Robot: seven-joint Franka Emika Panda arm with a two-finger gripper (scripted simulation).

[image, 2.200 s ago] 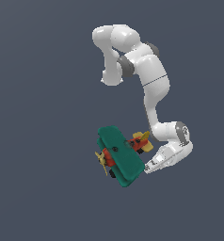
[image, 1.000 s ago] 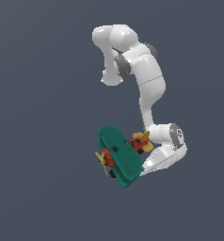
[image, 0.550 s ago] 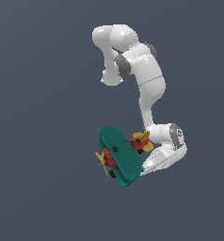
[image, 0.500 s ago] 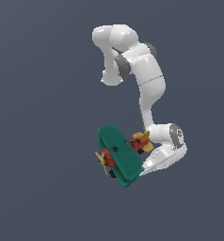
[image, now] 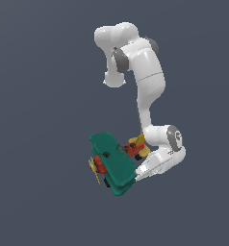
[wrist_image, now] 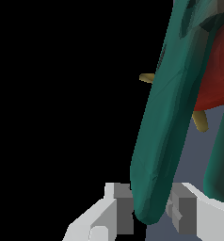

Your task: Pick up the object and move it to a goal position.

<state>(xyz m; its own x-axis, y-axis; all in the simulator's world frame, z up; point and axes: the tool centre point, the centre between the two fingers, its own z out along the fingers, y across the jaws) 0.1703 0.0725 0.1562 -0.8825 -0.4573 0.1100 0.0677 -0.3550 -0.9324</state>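
Toy biplane (image: pixel 112 163) sits low in the exterior view, just left of the wrist; my gripper (wrist_image: pixel 149 212) has 1 teal wing tip (wrist_image: pixel 149 207) between its 2 fingers (wrist_image: pixel 124 212), pinching or nearly so. I'd confirm firm contact first, then move slowly, since an edge hold this shallow could pivot.

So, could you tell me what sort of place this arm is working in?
Most likely a bare simulator scene, not a real room: a flat grey backdrop with no table or floor in view, a smooth white rendered arm, and a toy biplane whose teal wing edge sits between the gripper fingers.
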